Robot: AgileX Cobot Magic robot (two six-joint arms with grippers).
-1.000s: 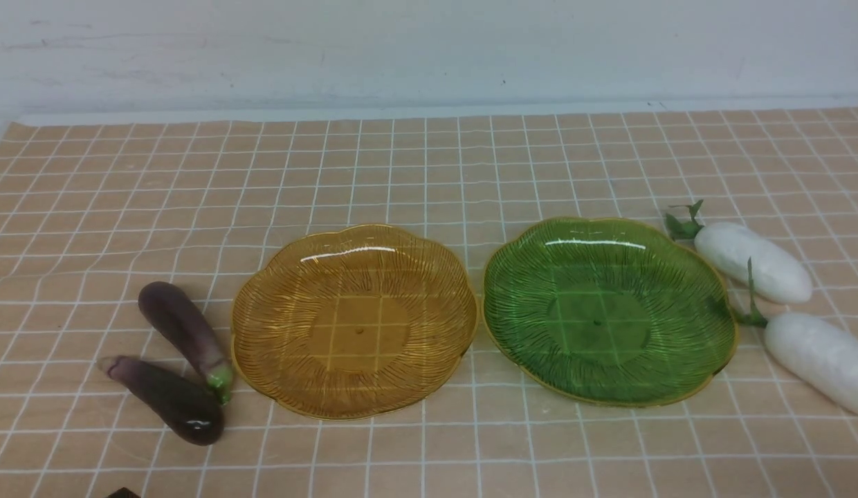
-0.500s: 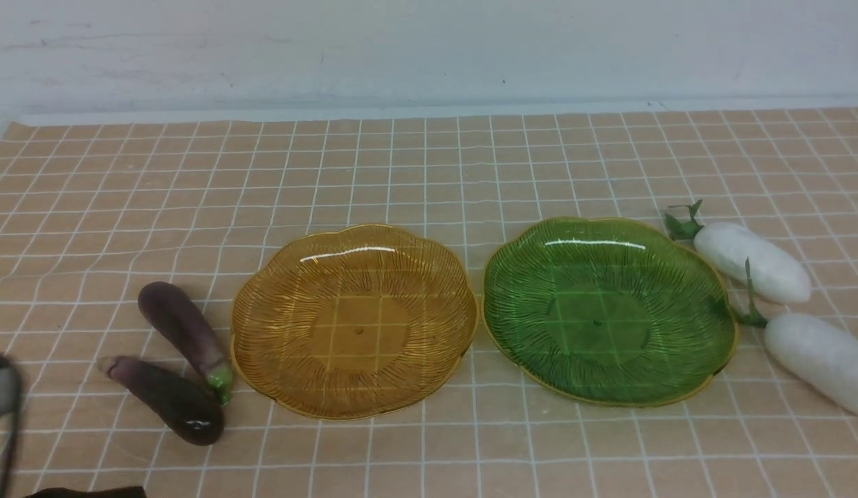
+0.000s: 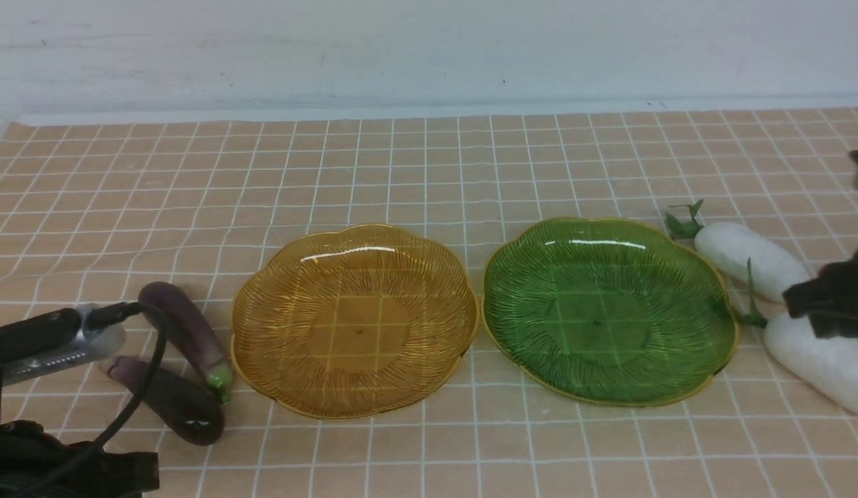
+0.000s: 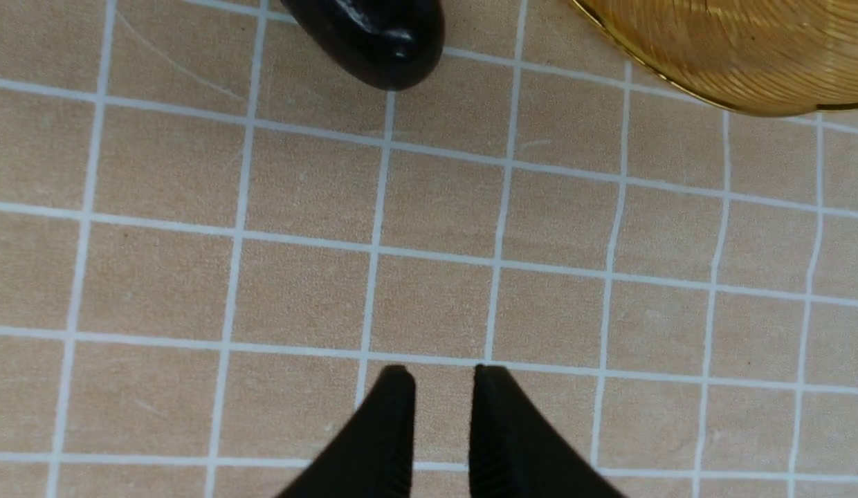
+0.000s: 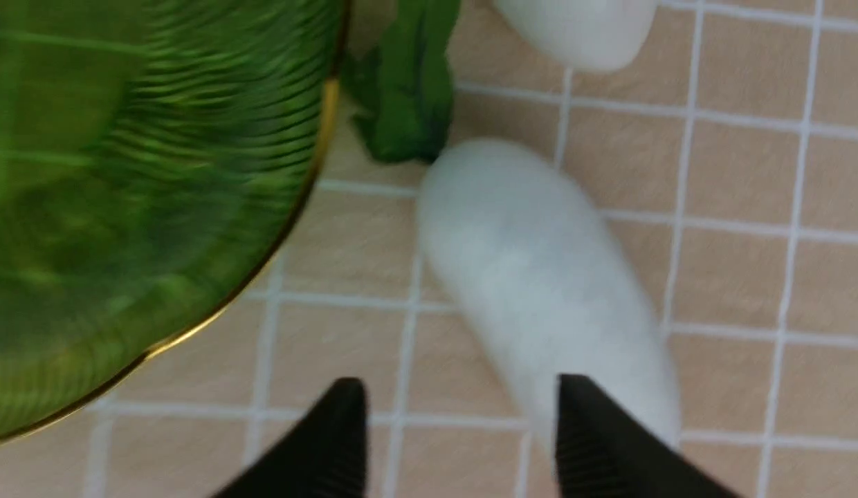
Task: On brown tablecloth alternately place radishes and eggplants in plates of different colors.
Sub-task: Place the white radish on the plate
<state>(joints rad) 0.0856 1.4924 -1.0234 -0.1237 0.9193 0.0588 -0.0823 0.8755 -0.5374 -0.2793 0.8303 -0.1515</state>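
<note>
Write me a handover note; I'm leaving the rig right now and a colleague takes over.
Left gripper: slightly open, empty, above bare cloth near the dark eggplant.
Right gripper: open, empty, over the near radish.
Light eggplant lies left of the yellow plate, far radish right of the green plate.
Done: nothing placed; both plates empty.
Left: all four pieces into the plates.
</note>
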